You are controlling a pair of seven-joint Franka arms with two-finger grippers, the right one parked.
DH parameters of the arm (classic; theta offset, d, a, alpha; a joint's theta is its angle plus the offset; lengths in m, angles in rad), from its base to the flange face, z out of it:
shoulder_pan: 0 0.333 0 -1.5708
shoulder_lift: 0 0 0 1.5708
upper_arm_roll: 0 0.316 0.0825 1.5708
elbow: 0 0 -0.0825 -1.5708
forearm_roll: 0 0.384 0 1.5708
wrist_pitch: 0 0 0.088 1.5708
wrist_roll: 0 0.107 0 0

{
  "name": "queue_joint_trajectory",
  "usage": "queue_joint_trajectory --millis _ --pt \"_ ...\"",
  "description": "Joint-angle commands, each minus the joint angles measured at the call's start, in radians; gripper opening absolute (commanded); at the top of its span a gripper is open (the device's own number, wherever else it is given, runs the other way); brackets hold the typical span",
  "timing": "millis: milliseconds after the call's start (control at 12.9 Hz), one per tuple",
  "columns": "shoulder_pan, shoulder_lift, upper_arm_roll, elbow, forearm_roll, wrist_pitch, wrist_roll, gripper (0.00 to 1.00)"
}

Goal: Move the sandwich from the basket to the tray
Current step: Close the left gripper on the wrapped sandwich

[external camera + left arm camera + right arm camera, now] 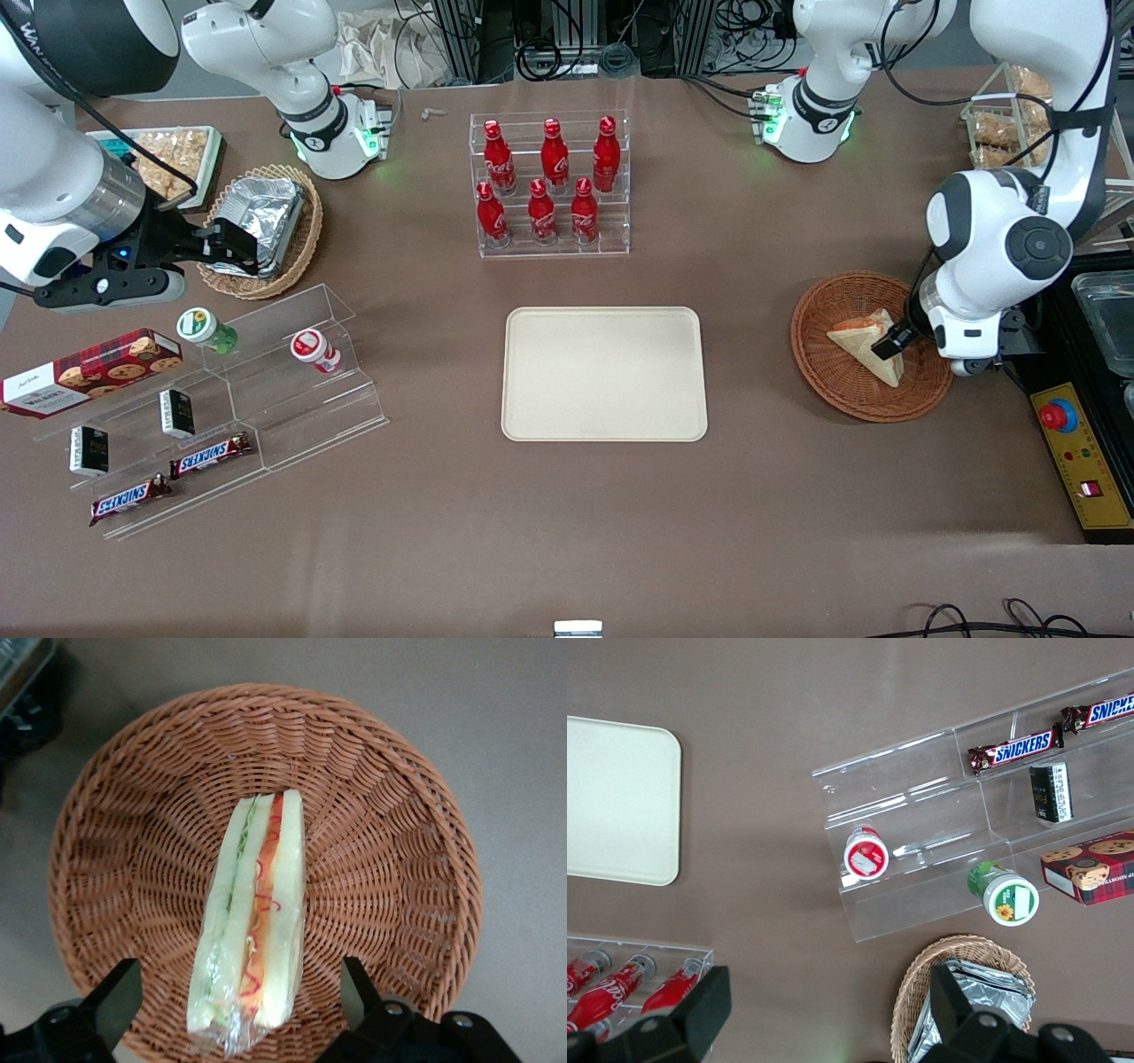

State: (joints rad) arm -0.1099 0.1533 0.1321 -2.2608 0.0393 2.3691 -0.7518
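Observation:
The sandwich is a plastic-wrapped wedge of white bread showing red and green filling. It lies in the round reddish-brown basket at the working arm's end of the table. My left gripper is above the basket, open, with one dark finger on each side of the sandwich's end. Neither fingertip touches the wrap. The cream tray lies flat at the table's middle and holds nothing.
A clear rack of red cola bottles stands farther from the front camera than the tray. Toward the parked arm's end are stepped acrylic racks with snacks and a tan basket with foil. A yellow control box sits beside the reddish-brown basket.

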Motion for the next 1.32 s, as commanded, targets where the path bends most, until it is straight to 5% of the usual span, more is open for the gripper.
queue_joint_trajectory --millis 0,466,544,699,1087,1243 --pt "-0.001 0.021 0.0 -0.045 0.017 0.09 -0.026 1.0" --pt "-0.001 0.083 0.0 -0.111 0.002 0.247 -0.034 1.0" --pt "-0.001 0.097 0.001 -0.108 -0.004 0.263 -0.04 0.89" --pt "-0.001 0.092 0.0 -0.103 -0.018 0.263 -0.086 0.0" --pt "-0.01 0.011 -0.002 -0.082 -0.009 0.236 -0.098 0.0" --pt "-0.01 -0.046 -0.002 -0.018 0.016 0.086 -0.081 0.0"
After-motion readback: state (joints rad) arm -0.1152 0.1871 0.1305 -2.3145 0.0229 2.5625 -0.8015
